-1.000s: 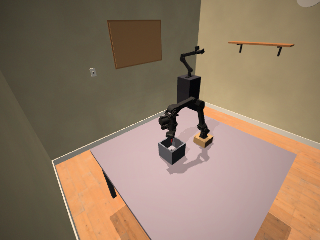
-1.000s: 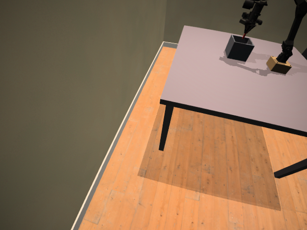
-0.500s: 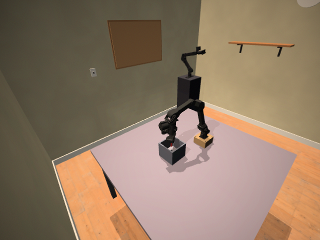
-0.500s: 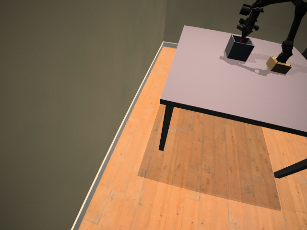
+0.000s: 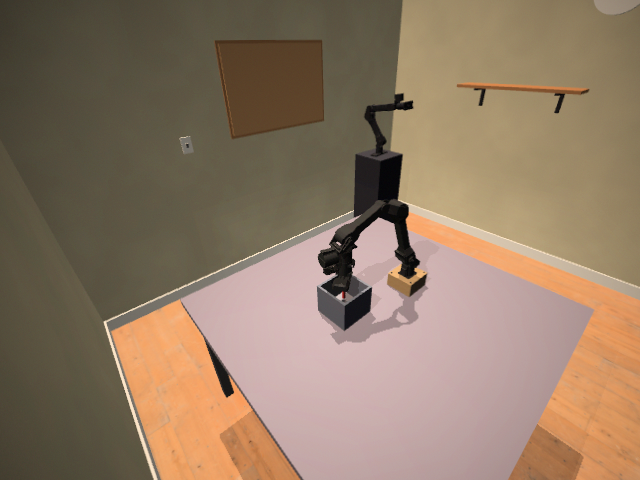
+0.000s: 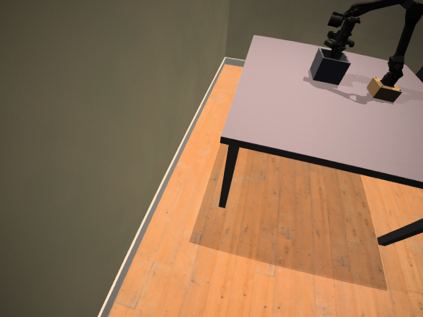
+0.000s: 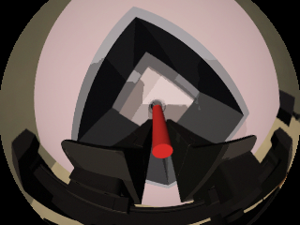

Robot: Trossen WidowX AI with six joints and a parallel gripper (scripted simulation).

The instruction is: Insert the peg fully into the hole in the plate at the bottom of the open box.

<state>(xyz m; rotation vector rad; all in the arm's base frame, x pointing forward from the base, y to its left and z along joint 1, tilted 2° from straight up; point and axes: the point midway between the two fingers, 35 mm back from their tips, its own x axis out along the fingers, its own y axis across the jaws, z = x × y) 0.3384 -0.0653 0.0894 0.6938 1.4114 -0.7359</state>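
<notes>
My gripper (image 5: 342, 287) (image 6: 336, 53) (image 7: 158, 123) is shut on the red peg (image 5: 342, 295) (image 7: 160, 130) and reaches down into the open dark grey box (image 5: 330, 308) (image 6: 327, 69) (image 7: 103, 109) on the table. The peg hangs upright inside the box. In the wrist view its far tip points at the pale plate (image 7: 172, 90) on the box floor, and it covers the hole. I cannot tell whether the tip touches the plate.
The arm's tan base block (image 5: 406, 280) (image 6: 383, 88) stands on the lilac table (image 5: 403, 372) (image 6: 307, 115) right of the box. A black pedestal (image 5: 376, 180) with a camera arm stands behind the table. The table's left edge is well away from the box.
</notes>
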